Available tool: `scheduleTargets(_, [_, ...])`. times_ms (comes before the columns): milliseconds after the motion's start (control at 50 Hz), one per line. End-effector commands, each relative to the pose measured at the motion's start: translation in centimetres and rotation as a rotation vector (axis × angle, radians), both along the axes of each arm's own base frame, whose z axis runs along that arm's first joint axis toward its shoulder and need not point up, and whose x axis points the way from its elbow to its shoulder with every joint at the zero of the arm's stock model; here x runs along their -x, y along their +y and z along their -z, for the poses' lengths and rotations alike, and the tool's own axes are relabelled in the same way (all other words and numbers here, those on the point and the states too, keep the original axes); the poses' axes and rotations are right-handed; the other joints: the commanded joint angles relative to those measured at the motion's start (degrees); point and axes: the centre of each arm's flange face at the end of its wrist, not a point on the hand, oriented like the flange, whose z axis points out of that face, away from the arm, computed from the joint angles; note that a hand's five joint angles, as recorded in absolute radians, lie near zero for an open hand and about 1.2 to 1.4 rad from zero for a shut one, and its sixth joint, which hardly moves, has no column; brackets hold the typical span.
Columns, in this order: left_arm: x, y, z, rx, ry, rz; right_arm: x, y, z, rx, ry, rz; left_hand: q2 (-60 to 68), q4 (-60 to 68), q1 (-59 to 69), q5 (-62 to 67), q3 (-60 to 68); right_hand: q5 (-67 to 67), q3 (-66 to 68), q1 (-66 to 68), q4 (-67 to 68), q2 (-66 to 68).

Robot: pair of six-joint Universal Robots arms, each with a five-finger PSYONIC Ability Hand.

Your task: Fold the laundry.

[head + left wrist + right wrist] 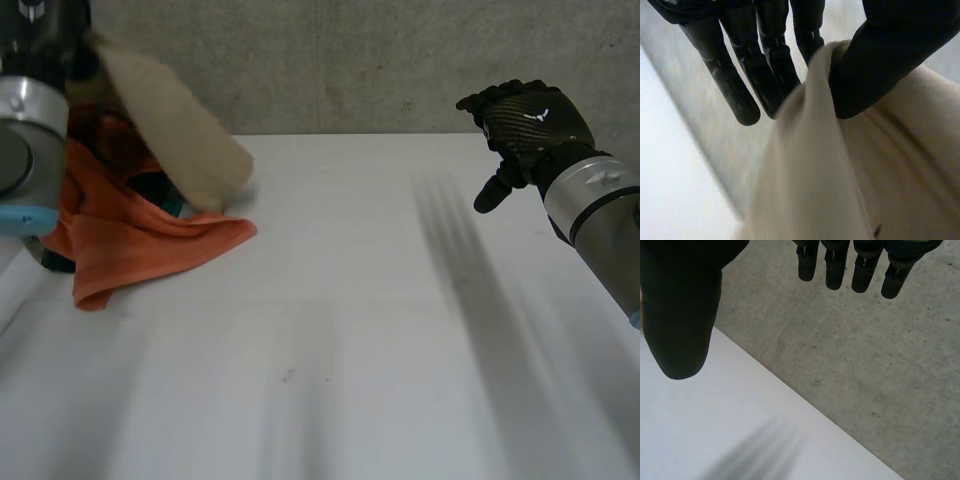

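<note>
One beige cloth (175, 120) far left, pinched between thumb and fingers of left hand (735, 85), hanging above orange cloth (140, 235). Best carry it clear onto bare table (350, 350), lay flat before folding. Right hand (525, 125) aloft, fingers relaxed, empty

- Pile (150, 235) on table (360, 330), far-left corner.
- Cloth (175, 125) up over pile, top end pinched in L hand (890, 50).
- R hand (525, 125) above table's far-right side, well apart from pile.

bright, soft light washes over the white table (380, 330).
</note>
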Motion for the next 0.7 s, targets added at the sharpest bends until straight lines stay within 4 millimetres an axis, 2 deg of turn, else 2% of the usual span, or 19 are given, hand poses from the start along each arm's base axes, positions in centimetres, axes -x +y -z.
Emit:
scheduleTargets(20, [6.7,11.1,-5.9,0.034,0.178,0.363,0.3,-0.2,-0.3,0.007,-0.005,0.010,11.68,11.47,14.68,13.51,11.97,-2.44,-1.91,-2.84,-1.86,-1.95])
scheduleTargets(80, [8.3,14.1,-5.6,-0.003,0.204,0.484,0.4,-0.1,-0.7,0.019,-0.009,0.011,11.68,11.47,14.68,13.51,11.97,-2.44,-1.91,-2.84,-1.86,-1.95])
scheduleTargets(100, [9.2,15.6,-4.8,-0.041,0.207,0.545,0.4,-0.1,-0.7,0.018,-0.008,0.011,11.68,11.47,14.68,13.51,11.97,-2.44,-1.91,-2.84,-1.86,-1.95])
scheduleTargets(160, [10.5,17.0,-2.6,-0.115,0.193,0.599,0.4,-0.1,-1.0,0.026,-0.011,0.014,11.68,11.47,14.68,13.51,11.97,-2.44,-1.91,-2.84,-1.86,-1.95])
scheduleTargets(220, [13.1,18.6,4.4,-0.308,0.109,0.636,0.5,-0.2,-1.1,0.031,-0.011,0.017,11.68,11.47,14.68,13.51,11.97,-2.44,-1.91,-2.84,-1.86,-1.95])
scheduleTargets(240, [13.9,19.1,7.3,-0.386,0.056,0.639,0.5,-0.2,-1.1,0.033,-0.008,0.016,11.68,11.47,14.68,13.51,11.97,-2.44,-1.91,-2.84,-1.86,-1.95])
scheduleTargets(260, [14.2,19.3,8.4,-0.413,0.031,0.638,0.6,-0.3,-1.1,0.031,-0.008,0.020,11.68,11.47,14.68,13.51,11.97,-2.44,-1.91,-2.84,-1.86,-1.95])
scheduleTargets(280, [14.6,19.9,10.8,-0.475,-0.037,0.631,0.7,-0.4,-1.2,0.034,-0.009,0.023,10.20,9.99,13.20,12.03,10.49,-2.44,-1.91,-2.84,-1.86,-1.95])
scheduleTargets(300, [14.8,20.2,11.8,-0.503,-0.070,0.626,1.0,-0.6,-1.1,0.031,-0.008,0.030,2.70,2.49,5.69,4.52,2.98,-2.44,-1.91,-2.84,-1.86,-1.95])
scheduleTargets(320, [14.8,20.6,13.5,-0.551,-0.136,0.603,1.2,-0.7,-1.1,0.030,-0.007,0.033,-14.86,-15.08,-11.87,-13.04,-14.58,-2.44,-1.91,-2.84,-1.86,-1.95])
scheduleTargets(340, [14.6,20.7,14.0,-0.570,-0.165,0.583,1.2,-0.8,-1.1,0.030,-0.007,0.036,-21.70,-21.91,-18.70,-19.88,-21.42,-2.44,-1.91,-2.84,-1.86,-1.95])
scheduleTargets(400, [13.8,21.1,14.9,-0.609,-0.248,0.494,1.5,-1.0,-1.1,0.030,-0.007,0.042,-33.66,-33.87,-30.67,-31.84,-33.38,-2.44,-1.91,-2.84,-1.86,-1.95])
scheduleTargets(440, [13.5,21.1,14.7,-0.607,-0.264,0.460,1.4,-0.9,-1.1,0.030,-0.007,0.040,-38.90,-39.11,-35.90,-37.08,-38.62,-2.44,-1.91,-2.84,-1.86,-1.95])
scheduleTargets(460, [13.0,21.3,13.1,-0.573,-0.249,0.430,1.4,-0.9,-1.0,0.028,-0.007,0.040,-42.76,-42.97,-39.76,-40.93,-42.47,-2.44,-1.91,-2.84,-1.86,-1.95])
scheduleTargets(540, [11.8,22.3,10.0,-0.509,-0.208,0.406,1.4,-0.8,-1.0,0.027,-0.002,0.039,-46.15,-46.36,-43.15,-44.33,-45.87,-2.44,-1.91,-2.84,-1.86,-1.95])
scheduleTargets(600, [10.7,23.4,9.1,-0.495,-0.199,0.403,1.2,-0.5,-1.0,0.037,0.024,0.031,-46.16,-46.37,-43.16,-44.34,-45.88,-2.44,-1.91,-2.84,-1.86,-1.95])
scheduleTargets(640, [10.2,23.8,9.3,-0.503,-0.202,0.398,1.2,-0.2,-1.1,0.055,0.055,0.028,-46.16,-46.37,-43.16,-44.34,-45.88,-2.44,-1.91,-2.84,-1.86,-1.95])
scheduleTargets(700, [9.5,24.4,10.7,-0.549,-0.224,0.388,1.3,0.0,-1.1,0.073,0.100,0.029,-46.16,-46.37,-43.16,-44.34,-45.88,-2.44,-1.91,-2.84,-1.86,-1.95])
